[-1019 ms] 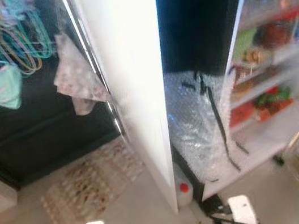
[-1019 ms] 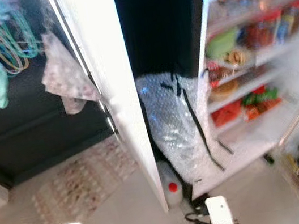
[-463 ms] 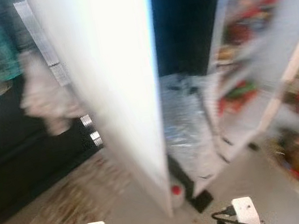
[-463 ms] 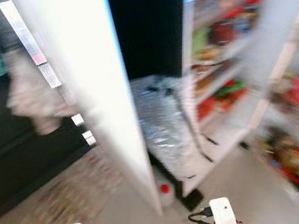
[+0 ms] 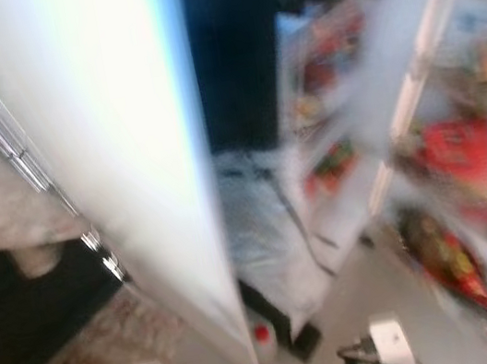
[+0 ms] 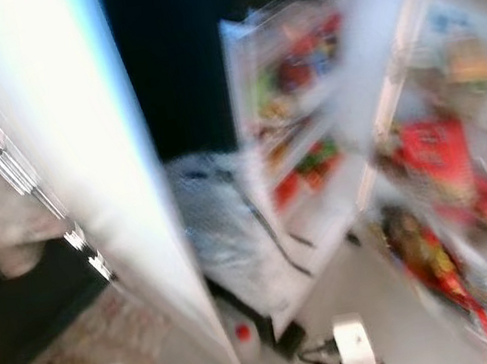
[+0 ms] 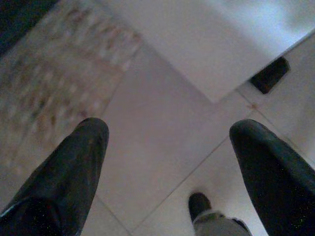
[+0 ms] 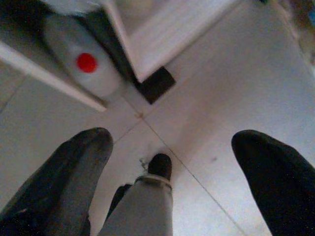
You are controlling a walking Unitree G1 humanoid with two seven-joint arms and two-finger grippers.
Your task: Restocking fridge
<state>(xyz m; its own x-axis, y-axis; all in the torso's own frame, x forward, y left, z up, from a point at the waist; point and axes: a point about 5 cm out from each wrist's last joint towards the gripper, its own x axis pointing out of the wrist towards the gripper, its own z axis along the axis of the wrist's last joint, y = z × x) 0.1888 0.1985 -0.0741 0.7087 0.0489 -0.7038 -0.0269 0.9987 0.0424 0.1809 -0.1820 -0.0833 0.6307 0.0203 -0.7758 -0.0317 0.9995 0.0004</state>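
Left eye view, heavily blurred: a cloth (image 5: 8,226) hangs at far left, then a white door panel (image 5: 119,165) edge-on, a bubble-wrapped bundle (image 5: 256,227) in the dark gap behind it, a red-capped jug (image 5: 264,342) on the floor, and the open fridge (image 5: 347,127) with stocked door shelves (image 5: 471,200) at right. Left gripper (image 7: 167,162) hangs over bare floor tile, its 2 fingers spread wide, holding nothing. Right gripper (image 8: 172,162) likewise wide apart and empty, above the tile near the jug. Judgement: approach step. No stock item is in hand. Next move calls for steadying before the shelves and locating an item.
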